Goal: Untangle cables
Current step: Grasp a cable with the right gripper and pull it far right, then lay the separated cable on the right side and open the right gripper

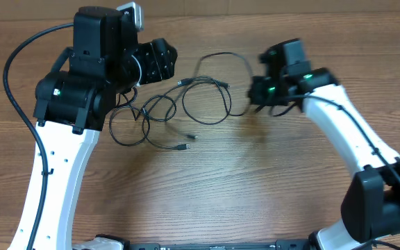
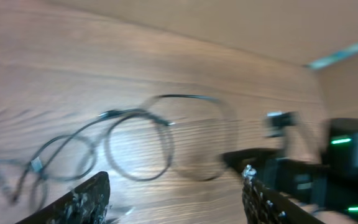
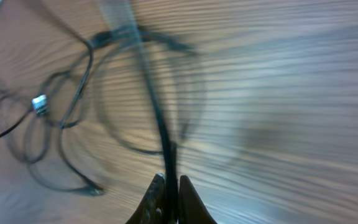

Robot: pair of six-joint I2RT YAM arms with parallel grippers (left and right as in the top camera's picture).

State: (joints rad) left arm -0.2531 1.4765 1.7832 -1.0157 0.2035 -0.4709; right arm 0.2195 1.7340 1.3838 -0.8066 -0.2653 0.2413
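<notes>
The cables [image 1: 186,104] are thin black cords lying in loose overlapping loops on the wooden table, with small plug ends toward the front. My left gripper [image 2: 173,186] is open and empty, above the table at the left side of the loops [image 2: 138,146]. My right gripper [image 3: 168,186] is shut on one black cable [image 3: 157,118], which runs up from between its fingers toward the loops. In the overhead view the right gripper [image 1: 259,97] is at the right end of the cables. Both wrist views are blurred.
The wooden table [image 1: 255,180] fills the view. The white left arm [image 1: 61,180] and the white right arm [image 1: 353,132] reach in from the front corners. The right arm's black wrist [image 2: 328,168] shows in the left wrist view.
</notes>
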